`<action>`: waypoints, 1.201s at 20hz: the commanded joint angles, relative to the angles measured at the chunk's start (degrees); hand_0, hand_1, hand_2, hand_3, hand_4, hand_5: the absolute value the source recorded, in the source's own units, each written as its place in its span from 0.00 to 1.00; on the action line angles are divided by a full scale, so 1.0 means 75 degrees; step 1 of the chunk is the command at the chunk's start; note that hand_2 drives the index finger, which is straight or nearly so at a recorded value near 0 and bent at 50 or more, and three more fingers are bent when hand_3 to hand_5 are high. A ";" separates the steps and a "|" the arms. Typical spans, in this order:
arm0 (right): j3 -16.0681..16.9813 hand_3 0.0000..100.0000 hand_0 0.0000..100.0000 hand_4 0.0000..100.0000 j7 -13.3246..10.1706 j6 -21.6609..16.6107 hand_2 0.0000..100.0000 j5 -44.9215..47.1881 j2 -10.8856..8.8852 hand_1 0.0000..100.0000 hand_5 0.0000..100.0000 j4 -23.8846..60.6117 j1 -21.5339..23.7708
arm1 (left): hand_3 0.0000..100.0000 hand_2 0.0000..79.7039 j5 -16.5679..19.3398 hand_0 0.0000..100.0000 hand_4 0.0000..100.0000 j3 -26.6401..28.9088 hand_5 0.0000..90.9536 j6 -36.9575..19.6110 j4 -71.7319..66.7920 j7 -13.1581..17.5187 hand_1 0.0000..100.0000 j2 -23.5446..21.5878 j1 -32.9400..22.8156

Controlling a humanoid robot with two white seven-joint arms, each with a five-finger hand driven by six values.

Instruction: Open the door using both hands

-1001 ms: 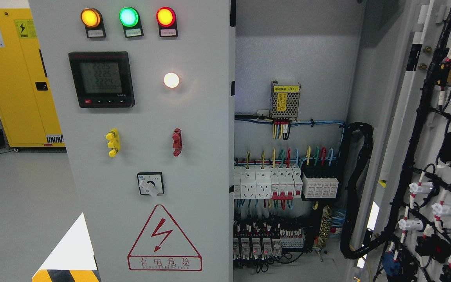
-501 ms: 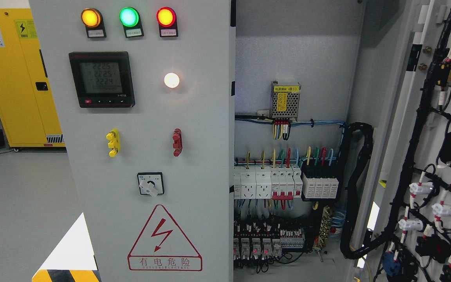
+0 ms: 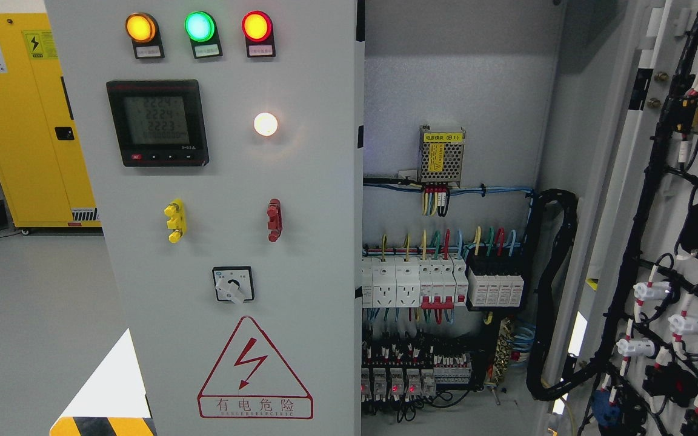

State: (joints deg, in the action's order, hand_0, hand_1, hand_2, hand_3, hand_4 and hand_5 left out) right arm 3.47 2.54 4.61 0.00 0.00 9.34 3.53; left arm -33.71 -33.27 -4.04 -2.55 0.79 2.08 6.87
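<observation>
**Door swung wide, no hands in frame**

Door (image 3: 676, 242) on the cabinet's right hangs open at three o'clock, its inner face toward the camera, black wiring harness (image 3: 646, 200) and white connectors showing. It stands that far out, I judge, so the bay behind is reachable: a power supply (image 3: 441, 156) near one o'clock above a row of breakers (image 3: 412, 284). The left panel (image 3: 222, 212) remains flush, carrying three lamps, a meter (image 3: 157, 122) and a rotary switch (image 3: 233, 284). Neither arm appears, so whether the fingers are apart or together cannot be told. The opening looks largely done.
</observation>
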 commanded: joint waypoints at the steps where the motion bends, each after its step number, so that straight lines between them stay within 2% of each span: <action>1: 0.0005 0.00 0.21 0.00 0.0037 -0.0028 0.00 0.0047 -0.0153 0.07 0.00 0.0253 0.0021 | 0.01 0.00 0.0065 0.00 0.00 0.0076 0.00 -0.0001 -0.0680 0.0000 0.00 0.0238 -0.0026; 3: -0.0041 0.00 0.21 0.00 0.0037 -0.0180 0.00 0.0070 -0.0141 0.07 0.00 0.0988 0.0347 | 0.01 0.00 0.0065 0.00 0.00 0.0064 0.00 -0.0024 -0.0668 0.0000 0.00 0.0250 -0.0026; 6: -0.0169 0.00 0.21 0.00 0.0037 -0.0251 0.00 0.0082 -0.0199 0.07 0.00 0.3153 0.1050 | 0.01 0.00 0.0065 0.00 0.00 0.0064 0.00 -0.0059 -0.0668 0.0000 0.00 0.0250 -0.0026; 9: -0.0614 0.00 0.21 0.00 0.0037 -0.0251 0.00 0.0094 -0.0269 0.07 0.00 0.5789 0.1846 | 0.01 0.00 0.0065 0.00 0.00 0.0076 0.00 -0.0048 -0.0668 0.0000 0.00 0.0250 -0.0026; 11: -0.0814 0.00 0.21 0.00 0.0025 -0.0251 0.00 0.0105 -0.0421 0.07 0.00 0.7302 0.2246 | 0.01 0.00 0.0065 0.00 0.00 0.0076 0.00 -0.0059 -0.0668 0.0000 0.00 0.0261 -0.0026; 17: -0.1634 0.00 0.21 0.00 0.0025 -0.0251 0.00 0.0105 -0.0445 0.07 0.00 1.1545 0.3242 | 0.02 0.00 0.0054 0.00 0.00 0.0076 0.00 -0.0047 -0.0668 0.0000 0.00 0.0273 -0.0026; 19: -0.1787 0.00 0.21 0.00 0.0025 -0.0344 0.00 0.0117 -0.0434 0.07 0.00 1.2333 0.3383 | 0.02 0.00 0.0053 0.00 0.00 0.0076 0.00 -0.0047 -0.0668 0.0000 0.00 0.0273 -0.0026; 24: -0.2056 0.00 0.21 0.00 0.0025 -0.1398 0.00 0.0105 -0.0469 0.07 0.00 1.3705 0.3443 | 0.02 0.00 0.0053 0.00 0.00 0.0088 0.00 -0.0059 -0.0668 0.0000 0.00 0.0343 -0.0026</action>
State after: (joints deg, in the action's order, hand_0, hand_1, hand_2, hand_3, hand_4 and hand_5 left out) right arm -5.81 2.80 -2.65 0.00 -2.47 76.12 26.75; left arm -33.30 -32.76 -4.42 -6.97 0.77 3.92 6.69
